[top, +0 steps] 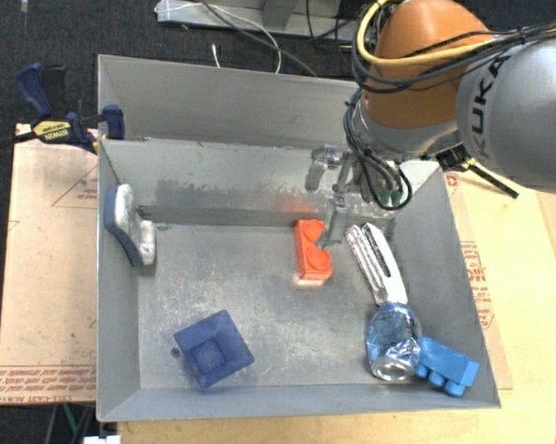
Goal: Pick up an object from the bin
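My gripper (328, 205) hangs near the back wall of the bin, right of its middle, open with nothing between its fingers. One fingertip (337, 231) comes down at the far right edge of an orange block (311, 253), which lies flat on the bin floor just below the gripper. Whether the tip touches the block I cannot tell. A white and grey oblong tool (377, 262) lies slanted just right of the block, under the arm's wrist.
A crushed clear plastic bottle (391, 341) and a blue block (448, 366) sit in the front right corner. A blue square cup (212, 349) lies front left. A dark grey and white brush-like thing rests against the left wall. The arm's orange cover looms over the back right.
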Robot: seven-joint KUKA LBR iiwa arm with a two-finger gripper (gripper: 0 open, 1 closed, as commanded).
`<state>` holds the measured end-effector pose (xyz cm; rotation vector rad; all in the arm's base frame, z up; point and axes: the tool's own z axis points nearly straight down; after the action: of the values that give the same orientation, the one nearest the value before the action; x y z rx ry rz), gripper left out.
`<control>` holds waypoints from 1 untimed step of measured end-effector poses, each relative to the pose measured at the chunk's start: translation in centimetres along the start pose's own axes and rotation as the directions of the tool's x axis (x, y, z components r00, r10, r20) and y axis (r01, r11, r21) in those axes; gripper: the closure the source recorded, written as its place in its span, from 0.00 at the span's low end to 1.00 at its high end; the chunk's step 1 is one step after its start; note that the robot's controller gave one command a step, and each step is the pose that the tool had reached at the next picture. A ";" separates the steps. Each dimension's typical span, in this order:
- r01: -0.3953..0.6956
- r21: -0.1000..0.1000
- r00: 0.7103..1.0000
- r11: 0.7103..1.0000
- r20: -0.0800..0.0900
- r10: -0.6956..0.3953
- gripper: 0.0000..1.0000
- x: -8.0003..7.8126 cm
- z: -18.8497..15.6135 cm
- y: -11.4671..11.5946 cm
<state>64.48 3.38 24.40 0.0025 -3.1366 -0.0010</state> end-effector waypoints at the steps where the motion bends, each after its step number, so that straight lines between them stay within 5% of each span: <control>1: -0.001 0.000 1.000 1.000 0.007 0.001 0.00 -0.1 -0.6 0.0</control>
<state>64.56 3.35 24.95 0.0005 -3.1441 -0.0017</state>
